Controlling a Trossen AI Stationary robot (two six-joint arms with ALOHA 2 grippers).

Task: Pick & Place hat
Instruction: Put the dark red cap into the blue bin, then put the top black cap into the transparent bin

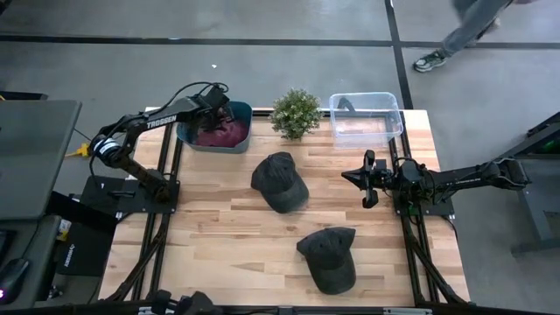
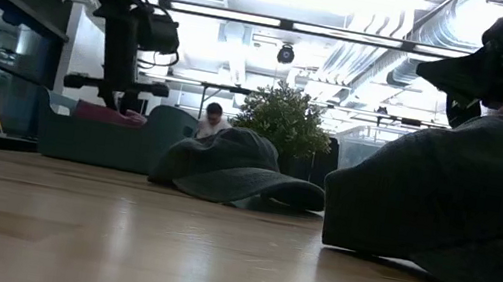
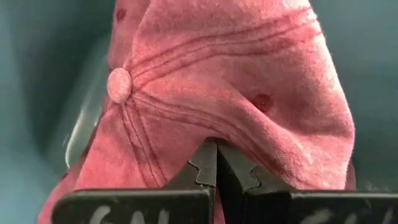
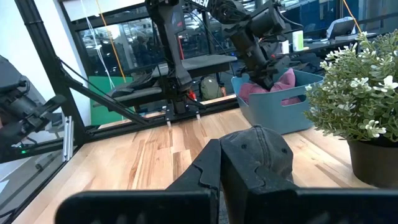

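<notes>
Your left gripper [image 3: 216,163] sits down in the teal bin [image 1: 238,112] at the table's far left edge, fingers pinched together on the pink hat [image 3: 230,93]. Your right gripper [image 1: 364,178] hovers fingers together and empty over bare wood near the right edge. One dark hat [image 1: 279,181] lies mid-table, another [image 1: 329,256] near the front edge, with clear board between them.

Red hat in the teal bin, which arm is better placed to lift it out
Left. The left gripper is already down in the teal bin, fingers pinched on the red hat. The right gripper hangs mid-table.
</notes>
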